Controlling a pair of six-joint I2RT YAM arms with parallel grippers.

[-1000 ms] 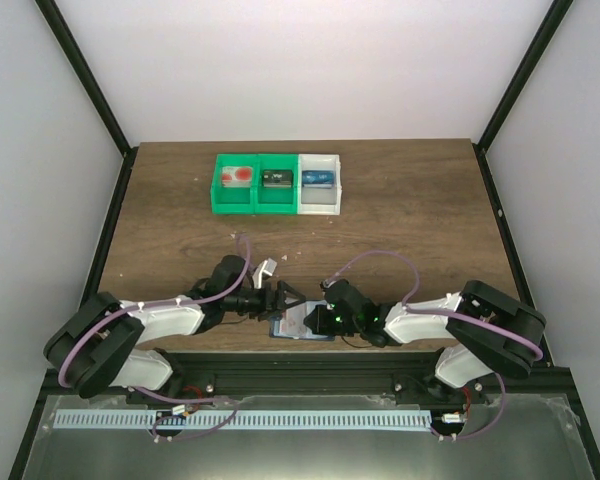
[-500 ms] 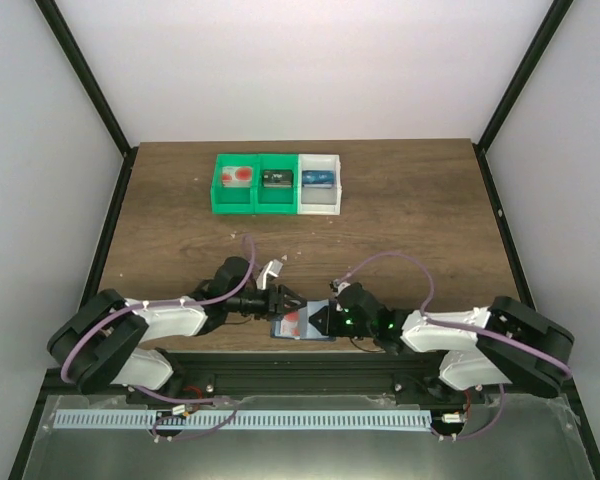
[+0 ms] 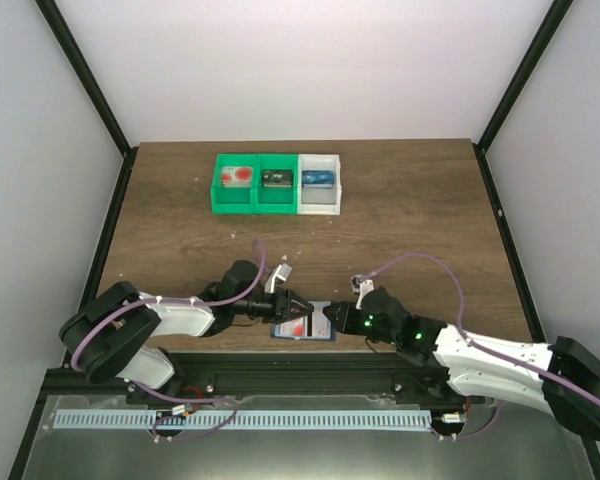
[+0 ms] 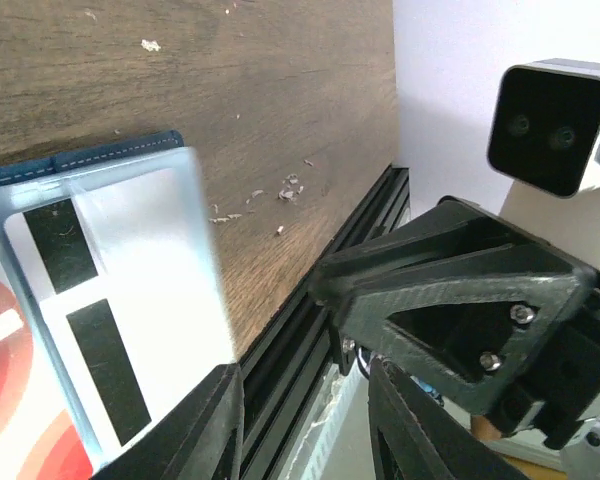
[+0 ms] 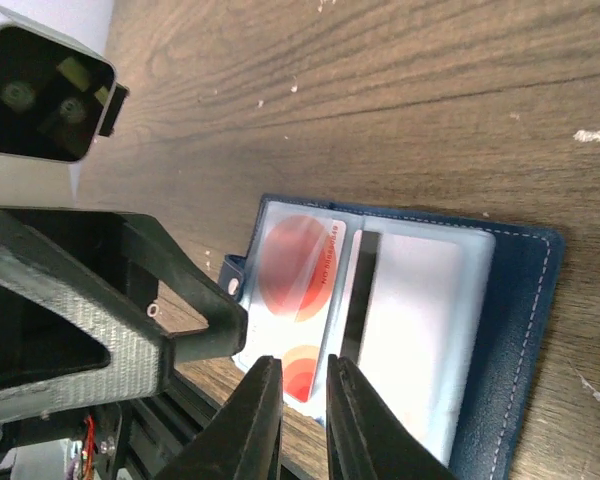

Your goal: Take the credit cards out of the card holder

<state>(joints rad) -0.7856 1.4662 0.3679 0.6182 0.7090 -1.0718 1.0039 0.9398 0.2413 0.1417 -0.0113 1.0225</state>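
The bench (image 3: 410, 230) is a dark brown board with long streaky grain, and black metal rail runs along its near edge. Both arms, white shells with black joints and looped purple cable, lie low along that edge and meet at its middle.

Against the far edge, left of centre, a green plastic bin (image 3: 255, 208) with two square compartments touches a white bin (image 3: 318, 208) with one. The left green compartment holds a pale card with red marks (image 3: 238, 176), the right one a black item (image 3: 277, 179), and the white bin a blue item (image 3: 320, 179).

The card holder (image 5: 520, 330) lies opened flat at the middle of the near edge. It is dark blue with pale stitching, a small snap tab and glossy see-through pockets. The credit cards (image 5: 295, 265) are in those pockets, thin whitish rectangles. One bears a large red circle; another shows black bars.

The left gripper (image 4: 305, 400) has angular matte black fingers standing apart, with the rail and a pale ribbed strip showing between them. One finger (image 4: 215, 420) overlaps the corner of a clear pocket.

The right gripper (image 5: 305, 385) has its fingers close together over the near side of the red-circle card, and red shows through the slit. They pinch nothing.

Pale crumbs (image 4: 280, 190) dot the wood beside the holder.
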